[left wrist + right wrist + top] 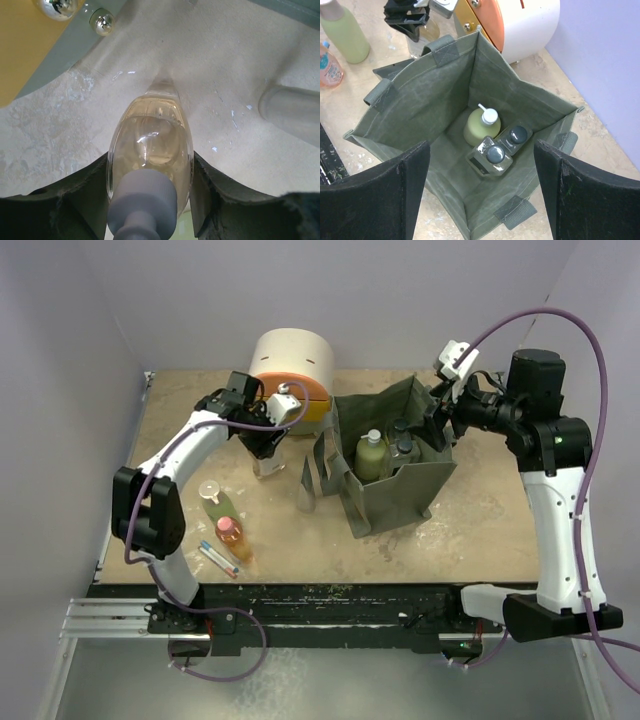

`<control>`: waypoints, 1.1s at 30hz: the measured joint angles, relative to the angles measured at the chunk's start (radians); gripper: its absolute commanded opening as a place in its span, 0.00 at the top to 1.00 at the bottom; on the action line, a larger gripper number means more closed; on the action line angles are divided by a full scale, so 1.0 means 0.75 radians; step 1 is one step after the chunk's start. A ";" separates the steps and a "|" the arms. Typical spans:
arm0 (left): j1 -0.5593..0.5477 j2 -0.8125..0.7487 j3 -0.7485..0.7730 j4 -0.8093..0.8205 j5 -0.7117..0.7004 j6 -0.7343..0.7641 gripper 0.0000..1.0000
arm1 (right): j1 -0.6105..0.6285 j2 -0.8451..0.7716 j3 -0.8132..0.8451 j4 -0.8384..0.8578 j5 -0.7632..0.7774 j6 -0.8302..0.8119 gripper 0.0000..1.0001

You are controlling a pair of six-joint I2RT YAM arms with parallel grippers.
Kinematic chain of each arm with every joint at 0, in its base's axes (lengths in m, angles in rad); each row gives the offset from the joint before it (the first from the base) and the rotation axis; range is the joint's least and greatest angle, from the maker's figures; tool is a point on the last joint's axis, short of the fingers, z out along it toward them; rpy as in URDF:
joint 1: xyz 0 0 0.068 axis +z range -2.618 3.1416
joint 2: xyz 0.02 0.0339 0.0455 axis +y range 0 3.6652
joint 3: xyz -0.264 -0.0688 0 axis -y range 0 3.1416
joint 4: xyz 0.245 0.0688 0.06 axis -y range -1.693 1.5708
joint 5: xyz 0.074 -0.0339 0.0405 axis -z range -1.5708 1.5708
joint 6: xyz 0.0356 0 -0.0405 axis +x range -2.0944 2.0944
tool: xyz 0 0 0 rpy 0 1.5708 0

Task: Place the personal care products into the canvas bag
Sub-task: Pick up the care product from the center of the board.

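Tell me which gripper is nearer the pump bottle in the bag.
Right. The right gripper hangs open above the canvas bag, the pump bottle below it. The left gripper is outside the bag, gripping a clear bottle.

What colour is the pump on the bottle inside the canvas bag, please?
White pump; the right wrist view shows it best.

The left arm (160, 490) bends up from its base and reaches forward and to the right, wrist tipped down. The left gripper (150, 165) has its fingers (75, 200) pressed against both sides of a clear bottle (150, 145). The right arm (550, 500) stands upright with its forearm turned left. The right gripper (481, 146) points mostly sideways, jaws wide apart and holding nothing.
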 measured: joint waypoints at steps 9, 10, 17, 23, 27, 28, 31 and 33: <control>-0.003 -0.188 0.094 -0.158 0.019 0.005 1.00 | 0.000 0.007 -0.003 0.001 -0.007 0.001 0.14; -0.005 -0.218 0.124 -0.172 0.027 -0.005 1.00 | 0.000 0.010 -0.003 0.000 -0.009 0.001 0.14; -0.171 -0.377 0.382 -0.220 -0.057 -0.044 1.00 | 0.000 0.037 -0.003 0.000 -0.009 0.006 0.13; -0.329 -0.376 0.656 -0.296 -0.028 -0.086 1.00 | 0.000 0.039 -0.005 0.000 -0.007 0.007 0.15; -0.337 -0.350 0.802 -0.340 -0.021 -0.104 1.00 | 0.000 0.036 -0.012 -0.028 -0.011 -0.036 0.16; -0.340 -0.338 0.839 -0.350 -0.021 -0.106 1.00 | 0.000 0.032 -0.019 -0.037 -0.016 -0.049 0.16; -0.358 -0.289 0.942 -0.364 0.000 -0.134 1.00 | 0.000 0.004 -0.067 -0.081 -0.026 -0.098 0.16; -0.377 -0.250 1.001 -0.365 0.036 -0.161 1.00 | 0.000 -0.016 -0.095 -0.110 -0.028 -0.129 0.16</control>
